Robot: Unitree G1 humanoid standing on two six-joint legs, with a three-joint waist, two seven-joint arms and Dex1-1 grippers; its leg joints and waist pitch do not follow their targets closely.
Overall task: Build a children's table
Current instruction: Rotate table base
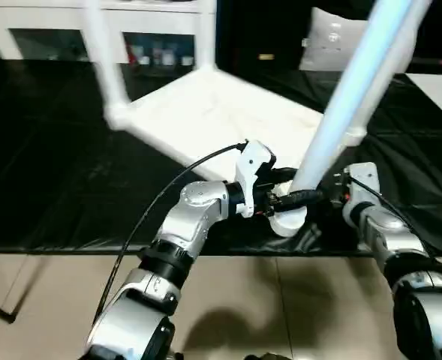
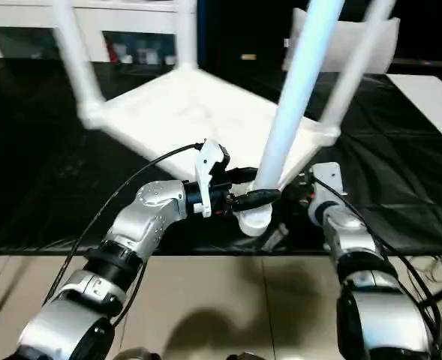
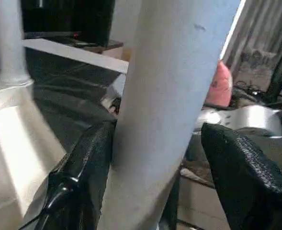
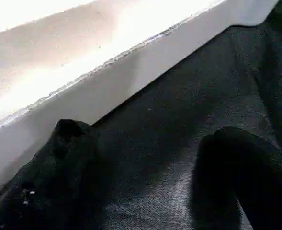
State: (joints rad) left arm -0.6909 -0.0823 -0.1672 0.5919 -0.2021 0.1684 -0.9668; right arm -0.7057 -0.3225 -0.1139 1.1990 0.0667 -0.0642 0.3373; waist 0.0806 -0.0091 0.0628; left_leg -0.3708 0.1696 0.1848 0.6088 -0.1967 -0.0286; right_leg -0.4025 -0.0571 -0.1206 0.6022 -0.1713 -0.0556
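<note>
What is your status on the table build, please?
Left claw around near white plastic leg, one finger touching. Right claw open, empty, beside white upturned tabletop. Four legs up in corner sockets. Nothing blocking.

Smooth white plastic leg (image 1: pixel 356 90), matt black cloth (image 1: pixel 48 165), silver metal forearms (image 1: pixel 194 217)

one tabletop (image 1: pixel 221 112), four legs (image 1: pixel 356 82), two grippers (image 1: pixel 299 196)

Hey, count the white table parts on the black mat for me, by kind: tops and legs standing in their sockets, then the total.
Top: 1
Legs: 4, at the near corner, right corner, left corner and far corner
Total: 5
</note>
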